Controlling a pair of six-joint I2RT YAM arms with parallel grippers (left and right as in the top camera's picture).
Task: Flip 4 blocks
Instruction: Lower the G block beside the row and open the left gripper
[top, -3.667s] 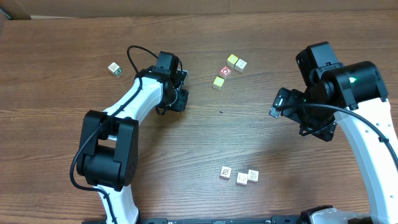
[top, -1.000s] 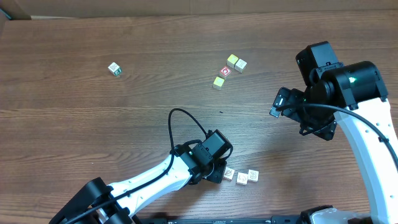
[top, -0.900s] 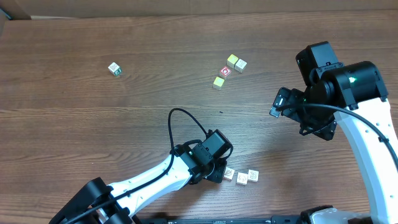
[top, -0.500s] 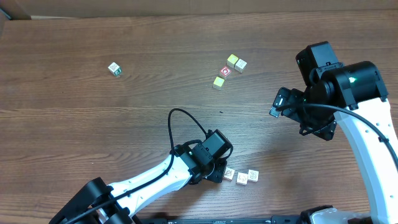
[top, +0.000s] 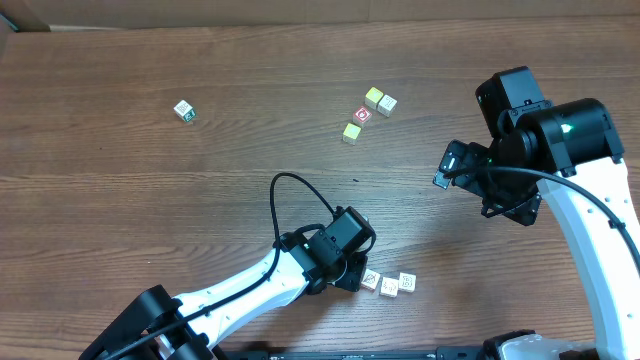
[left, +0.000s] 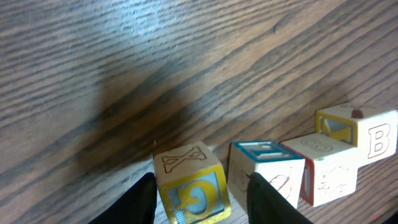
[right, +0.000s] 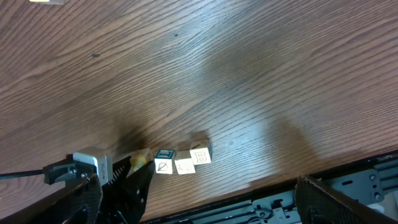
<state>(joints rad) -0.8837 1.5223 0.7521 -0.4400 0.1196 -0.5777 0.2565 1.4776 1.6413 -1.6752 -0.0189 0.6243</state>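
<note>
While I monitor the left wrist view, the left gripper (left: 204, 199) is released, fingers astride the end block (left: 189, 180), not clamping | four blocks (top: 389, 285) sit in one close row near the table (top: 150, 200) edge | right gripper (right: 199, 190) spread wide, empty, well apart.

near block (left: 189, 183): X on top, G in front | end block (left: 357, 134): B on side

A brown wood-grain counter (top: 150, 180) fills the scene, its grain running left to right; a pale beige strip (top: 300, 10) borders its far edge; soft light leaves a pale sheen on the wood; dark metal framing (right: 354, 186) lies beyond the near edge.
</note>
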